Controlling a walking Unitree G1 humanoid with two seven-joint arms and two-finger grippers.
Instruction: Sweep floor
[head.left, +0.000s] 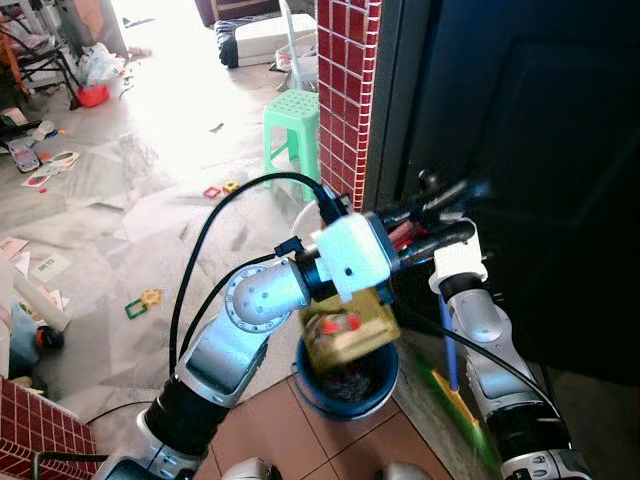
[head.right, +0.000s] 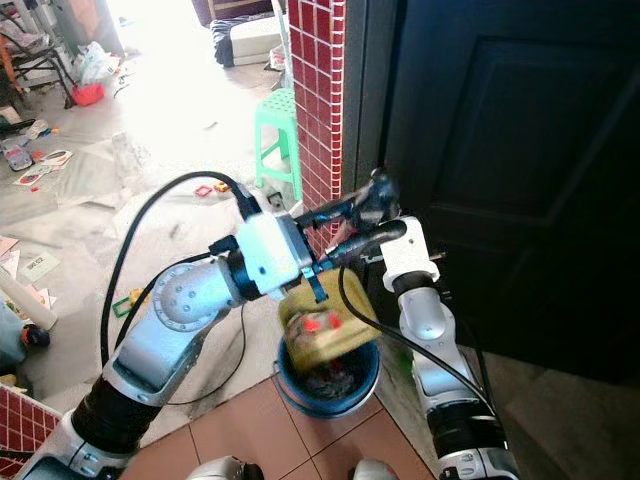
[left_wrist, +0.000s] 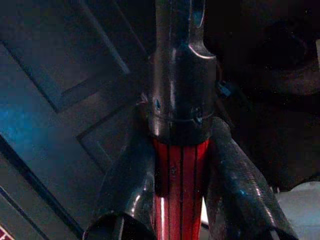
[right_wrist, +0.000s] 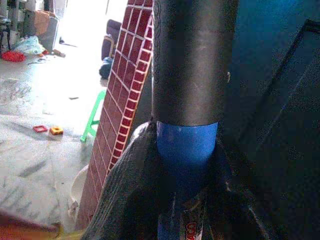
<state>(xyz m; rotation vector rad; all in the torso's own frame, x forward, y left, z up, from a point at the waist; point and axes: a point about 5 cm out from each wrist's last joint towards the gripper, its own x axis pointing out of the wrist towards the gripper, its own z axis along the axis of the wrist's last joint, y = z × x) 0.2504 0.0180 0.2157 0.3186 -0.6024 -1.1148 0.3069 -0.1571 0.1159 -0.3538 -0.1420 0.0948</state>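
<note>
My left gripper (head.left: 415, 228) is shut on the red handle (left_wrist: 180, 170) of a yellow dustpan (head.left: 345, 330). The pan hangs tilted over a blue bucket (head.left: 345, 392) with dark debris inside. My right gripper (right_wrist: 187, 150) is shut on the broom's blue handle (head.left: 449, 345), just below its black grip (right_wrist: 192, 60). The handle runs down beside the bucket to blurred green and yellow bristles (head.left: 462, 412) at the floor. Both grippers sit close together in front of the dark door, and they look blurred.
A red tiled pillar (head.left: 348, 90) and a dark door (head.left: 540, 150) stand right behind the grippers. A green plastic stool (head.left: 292, 125) stands left of the pillar. Small toys (head.left: 143, 300) and papers (head.left: 50, 265) lie on the grey floor to the left.
</note>
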